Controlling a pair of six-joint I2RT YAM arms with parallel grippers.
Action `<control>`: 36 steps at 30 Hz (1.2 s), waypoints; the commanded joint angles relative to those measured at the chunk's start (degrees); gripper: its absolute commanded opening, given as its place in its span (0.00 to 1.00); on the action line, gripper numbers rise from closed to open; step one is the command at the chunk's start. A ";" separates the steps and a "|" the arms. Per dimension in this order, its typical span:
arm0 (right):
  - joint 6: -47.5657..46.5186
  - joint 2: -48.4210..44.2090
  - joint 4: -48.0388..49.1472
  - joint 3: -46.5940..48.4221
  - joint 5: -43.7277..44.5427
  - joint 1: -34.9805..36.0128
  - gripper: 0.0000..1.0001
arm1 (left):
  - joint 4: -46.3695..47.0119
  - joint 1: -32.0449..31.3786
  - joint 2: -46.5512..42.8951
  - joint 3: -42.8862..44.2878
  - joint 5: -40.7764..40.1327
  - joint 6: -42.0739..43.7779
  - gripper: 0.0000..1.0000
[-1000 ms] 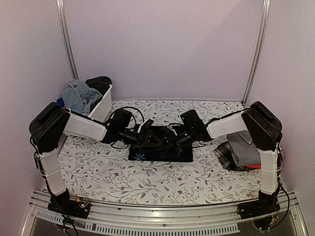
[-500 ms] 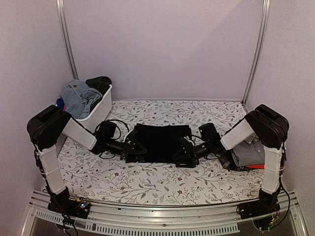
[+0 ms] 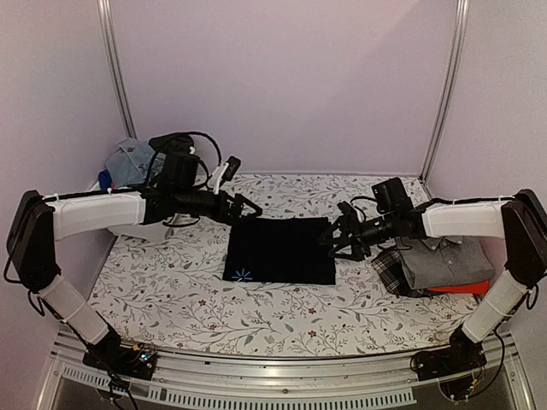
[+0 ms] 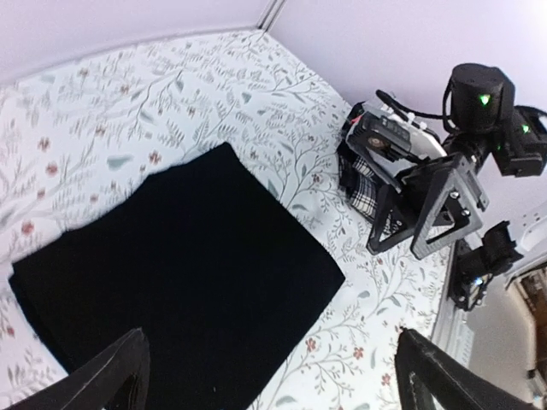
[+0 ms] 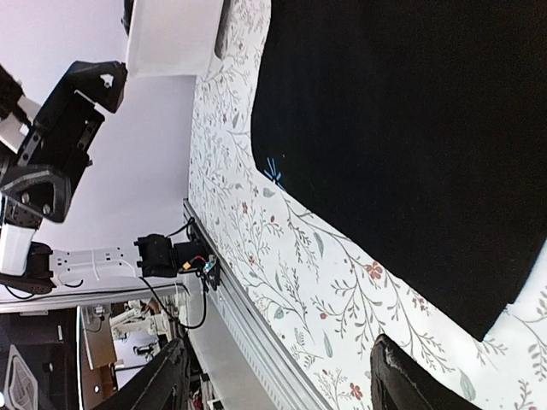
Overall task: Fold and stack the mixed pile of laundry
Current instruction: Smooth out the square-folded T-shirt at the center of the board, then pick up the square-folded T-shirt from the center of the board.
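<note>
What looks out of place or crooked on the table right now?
Nothing serious. The folded black garment lies flat and fairly square. Only on the right arm's side is it untidy: plaid cloth sticks out past the grey shirt lying on it, and a red edge peeks out beneath.

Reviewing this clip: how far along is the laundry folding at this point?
Done: the grey shirt lies folded on the plaid cloth at the right. In hand: nothing is gripped; the black garment lies folded flat mid-table, with the left gripper and right gripper open at its sides. Left: probably stack it there, then fold the denim pieces heaped at the far left.
</note>
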 commanded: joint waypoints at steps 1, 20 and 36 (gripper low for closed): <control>-1.98 -5.17 -10.19 0.57 9.44 -2.84 0.71 | -7.59 -9.29 5.07 7.01 -13.99 13.81 1.00; 0.36 -8.84 -13.55 -6.38 11.13 -7.62 0.71 | -14.81 -30.05 37.09 33.19 -22.51 33.35 0.60; -1.31 0.81 -11.55 -2.22 9.66 -7.56 0.68 | -18.06 -30.87 42.79 36.56 -25.39 37.21 0.54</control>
